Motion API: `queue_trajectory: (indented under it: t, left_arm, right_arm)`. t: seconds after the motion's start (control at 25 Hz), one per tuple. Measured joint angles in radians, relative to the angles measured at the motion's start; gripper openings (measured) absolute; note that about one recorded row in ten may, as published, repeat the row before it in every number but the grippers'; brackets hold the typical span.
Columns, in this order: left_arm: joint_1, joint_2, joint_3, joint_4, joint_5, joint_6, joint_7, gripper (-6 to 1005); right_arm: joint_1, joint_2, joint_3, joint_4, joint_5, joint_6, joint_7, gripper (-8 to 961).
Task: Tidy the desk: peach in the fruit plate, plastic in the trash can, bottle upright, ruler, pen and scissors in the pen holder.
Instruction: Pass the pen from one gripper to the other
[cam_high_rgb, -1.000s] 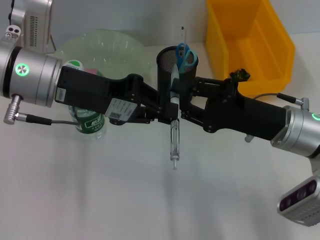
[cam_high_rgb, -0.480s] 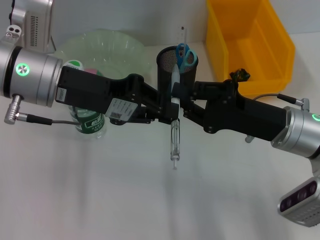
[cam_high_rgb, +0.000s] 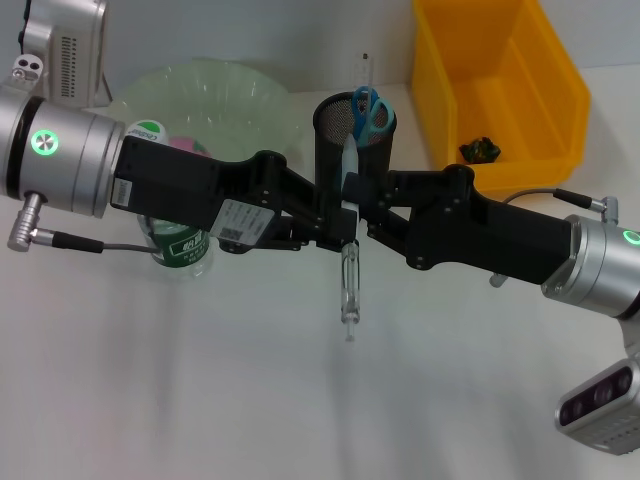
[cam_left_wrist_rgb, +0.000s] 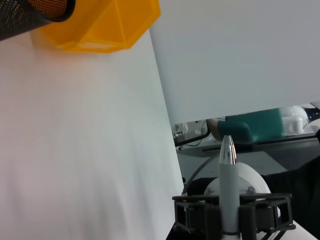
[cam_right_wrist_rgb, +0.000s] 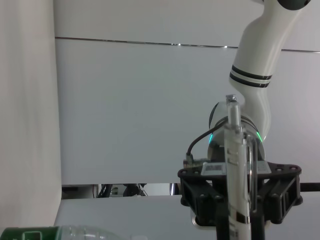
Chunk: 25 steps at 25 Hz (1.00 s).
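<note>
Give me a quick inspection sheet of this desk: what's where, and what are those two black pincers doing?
Surface: white desk, bare in front.
Pen: pen held in the air between both arms, in front of the pen holder.
Pen holder: pen holder with scissors and ruler standing in it.
Bottle: bottle upright, partly hidden by the left arm.
Fruit plate: fruit plate with something pink inside.
Trash can: trash can with a dark scrap inside.
Clutter: nothing seen.
Pincers: left pincer and right pincer both meet at the pen.
Cables: grey cable at left wrist.
Surroundings: pale wall behind.
</note>
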Motion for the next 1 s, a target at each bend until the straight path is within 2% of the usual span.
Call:
queue_trajectory:
  t: [0.2, 0.64, 0.88, 1.0]
  left_arm:
    - [0.0, 0.003, -0.007, -0.004, -0.004, 0.0, -0.002, 156]
    - [0.014, 0.009, -0.009, -0.006, -0.004, 0.006, 0.037, 380]
    - [0.042, 0.012, -0.012, -0.007, -0.008, 0.014, 0.168, 383]
    - [0.063, 0.013, -0.017, -0.007, -0.017, 0.015, 0.273, 518]
  right_arm:
    - [0.001, -0.001, -0.001, 0.002, -0.001, 0.0, -0.006, 145]
    - [0.001, -0.001, 0.007, 0.015, 0.0, 0.005, 0.009, 140]
    - [-0.019, -0.004, 0.014, 0.025, 0.007, 0.005, 0.093, 140]
    - [-0.037, -0.003, 0.041, 0.023, 0.009, -0.009, 0.162, 141]
